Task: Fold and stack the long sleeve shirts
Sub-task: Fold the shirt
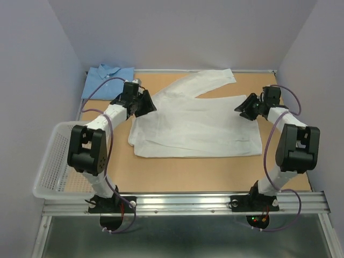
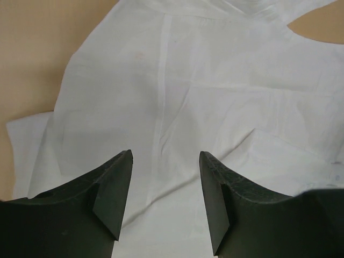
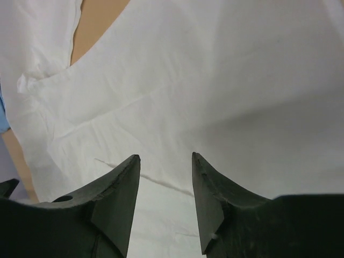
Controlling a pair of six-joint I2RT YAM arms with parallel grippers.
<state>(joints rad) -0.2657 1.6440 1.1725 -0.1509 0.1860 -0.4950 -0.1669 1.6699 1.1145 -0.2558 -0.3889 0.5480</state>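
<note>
Left gripper (image 2: pixel 165 155) and right gripper (image 3: pixel 165 157), jaws parted and empty, are poised over opposite ends of the white shirt (image 1: pixel 193 123), which is spread on the table (image 1: pixel 161 174). The blue shirt (image 1: pixel 107 78) lies at the far-left corner. Risk: pinching a single layer would likely drag the cloth askew.

I'm working in a robotics lab cell, not a home. Plain pale walls (image 1: pixel 188 32) box in a bare wooden table (image 1: pixel 215 172). The left arm (image 1: pixel 88 150) and right arm (image 1: pixel 295 148) are bolted to an aluminium rail (image 1: pixel 183 203), with cables (image 1: pixel 264 150) looping free. A white shirt (image 1: pixel 193 123), a blue shirt (image 1: pixel 110 75) and a mesh basket (image 1: pixel 45 161) sit staged there.
</note>
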